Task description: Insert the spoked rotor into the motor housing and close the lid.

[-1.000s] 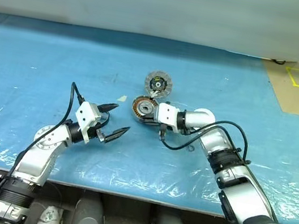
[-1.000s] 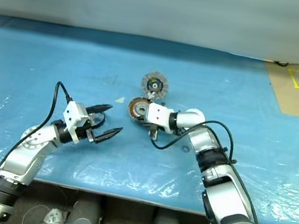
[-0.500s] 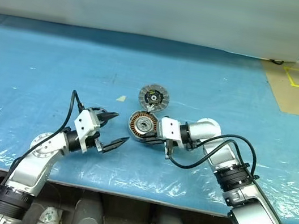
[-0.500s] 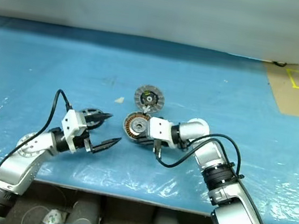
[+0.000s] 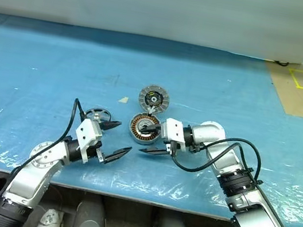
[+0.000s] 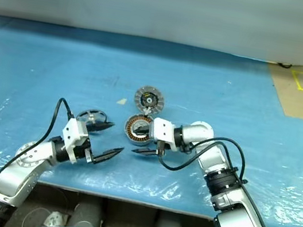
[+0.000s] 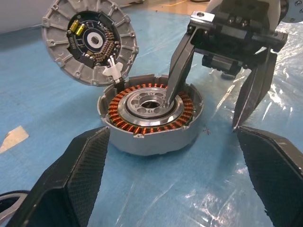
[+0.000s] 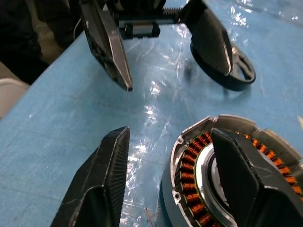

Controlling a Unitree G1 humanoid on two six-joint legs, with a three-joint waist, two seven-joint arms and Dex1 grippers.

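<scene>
The short round silver motor housing [image 7: 149, 116], copper windings exposed, sits under the right gripper [image 5: 152, 139], one finger over its centre. The flat silver-grey lid [image 5: 154, 99] lies just beyond.

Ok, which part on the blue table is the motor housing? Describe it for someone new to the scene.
Start at the blue table and find the two round metal parts near its middle. The motor housing is the nearer one, by the right gripper. Its ring of copper-brown windings sets it apart from the flat lid just behind it.
</scene>
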